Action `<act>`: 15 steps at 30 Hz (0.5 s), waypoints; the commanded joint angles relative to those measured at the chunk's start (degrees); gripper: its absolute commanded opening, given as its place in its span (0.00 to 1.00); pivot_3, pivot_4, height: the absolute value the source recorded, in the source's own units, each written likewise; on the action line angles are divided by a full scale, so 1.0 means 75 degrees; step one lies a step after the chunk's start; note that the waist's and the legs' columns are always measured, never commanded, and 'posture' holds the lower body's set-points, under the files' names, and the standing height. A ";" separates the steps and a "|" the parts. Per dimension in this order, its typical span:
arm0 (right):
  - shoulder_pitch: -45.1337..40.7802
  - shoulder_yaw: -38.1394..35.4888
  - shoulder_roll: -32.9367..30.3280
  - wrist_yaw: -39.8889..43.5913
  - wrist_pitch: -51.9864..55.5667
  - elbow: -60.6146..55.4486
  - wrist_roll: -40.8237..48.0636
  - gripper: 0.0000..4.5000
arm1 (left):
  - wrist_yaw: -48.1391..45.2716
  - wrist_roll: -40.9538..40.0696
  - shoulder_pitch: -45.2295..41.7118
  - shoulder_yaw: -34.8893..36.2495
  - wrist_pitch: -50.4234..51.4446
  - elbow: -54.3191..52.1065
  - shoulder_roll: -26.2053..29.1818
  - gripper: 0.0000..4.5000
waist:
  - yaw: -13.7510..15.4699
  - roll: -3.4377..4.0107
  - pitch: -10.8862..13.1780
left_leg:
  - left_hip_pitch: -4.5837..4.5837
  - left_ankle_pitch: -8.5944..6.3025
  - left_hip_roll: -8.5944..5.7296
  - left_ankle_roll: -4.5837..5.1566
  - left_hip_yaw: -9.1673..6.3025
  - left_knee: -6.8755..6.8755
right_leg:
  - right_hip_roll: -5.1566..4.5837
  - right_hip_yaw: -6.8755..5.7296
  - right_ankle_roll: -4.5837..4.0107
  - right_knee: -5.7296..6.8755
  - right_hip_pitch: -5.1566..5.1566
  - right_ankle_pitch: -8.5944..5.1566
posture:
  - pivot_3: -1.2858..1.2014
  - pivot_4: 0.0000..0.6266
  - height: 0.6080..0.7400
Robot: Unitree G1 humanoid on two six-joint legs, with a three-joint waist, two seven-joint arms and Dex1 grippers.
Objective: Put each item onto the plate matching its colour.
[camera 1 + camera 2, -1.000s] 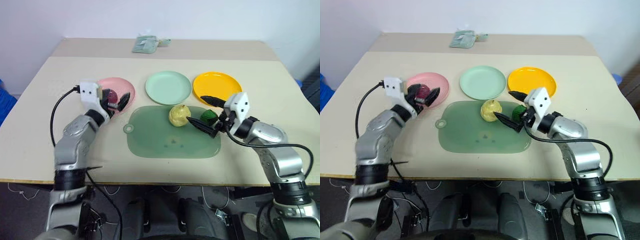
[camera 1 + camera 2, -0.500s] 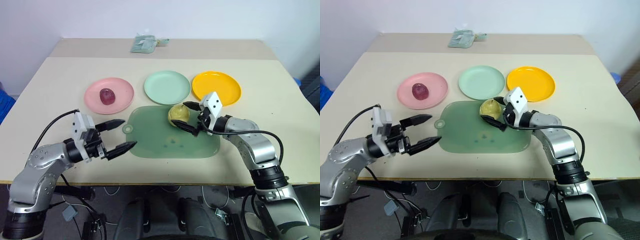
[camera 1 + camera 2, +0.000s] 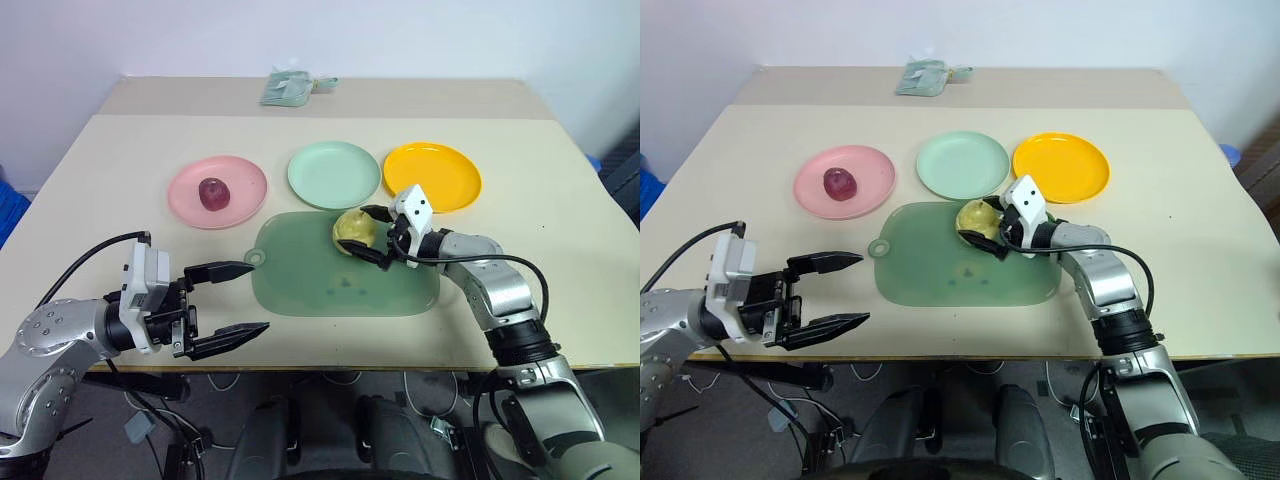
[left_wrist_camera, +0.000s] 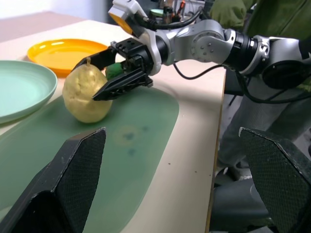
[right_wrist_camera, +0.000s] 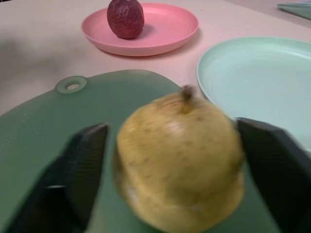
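1. So, head camera first: the right gripper (image 3: 368, 239) is stretched over the far right part of the green mat (image 3: 320, 290), with one black finger on each side of the yellow pear (image 3: 354, 229). Both look right up against it, but I can't tell if it's a real squeeze or if they're just beside it. The pear sits on the mat near its far edge, just in front of the mint plate (image 3: 335, 174) and close to the yellow-orange plate (image 3: 433, 176).
2. Same view, other side: the left gripper (image 3: 232, 300) hangs near the front edge of the table (image 3: 100, 160), just left of the mat, fingers spread wide and holding nothing. It's well apart from the red-purple fruit (image 3: 212, 193), which lies on the pink plate (image 3: 217, 190) further back.
3. Left wrist view: between that gripper's own open fingers (image 4: 73, 184) you look across the mat at the pear, with the right gripper's fingers closing in around it. A bit of the green fruit (image 4: 114, 69) peeks out behind them, between the pear and the right gripper's palm.
4. Right wrist view: the pear stands upright, stem up, right between the two black fingers (image 5: 80, 167), on the mat. Behind it are the mint plate and the pink plate with the red-purple fruit on it.
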 commanded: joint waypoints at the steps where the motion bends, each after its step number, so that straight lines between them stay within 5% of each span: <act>1: -0.0292 -0.0174 0.0081 -0.0063 -0.0249 0.0055 -0.0060 0.60 | 0.0161 -0.0054 -0.0140 0.0021 -0.0061 -0.0224 0.0020 1.00 | 0.0000 0.0000 0.0000 | 0.0000 0.0000 0.0000 0.0000 0.0000 0.0000 | 0.0000 0.0000 0.0000 0.0000 0.0000 0.0000 | 0.52 0.24 1.00; 8: -0.1712 -0.1002 0.0162 -0.0490 -0.1284 0.1819 -0.0068 0.60 | 0.0551 -0.0036 -0.0430 -0.0079 -0.0113 -0.0152 -0.0131 1.00 | -0.0005 0.0023 0.0014 | -0.0001 0.0002 -0.0002 -0.0002 0.0006 0.0001 | 0.0003 -0.0004 -0.0002 0.0002 0.0000 0.0003 | 0.52 0.24 1.00; 15: -0.4294 -0.1343 -0.0326 -0.1990 -0.3717 0.6974 -0.1200 0.60 | 0.0912 0.0317 -0.0590 -0.0359 -0.0313 -0.0177 -0.0363 1.00 | -0.0022 0.0024 0.0017 | -0.0001 0.0018 -0.0006 0.0020 0.0017 -0.0004 | 0.0029 -0.0007 -0.0002 -0.0002 0.0001 0.0003 | 0.52 0.24 1.00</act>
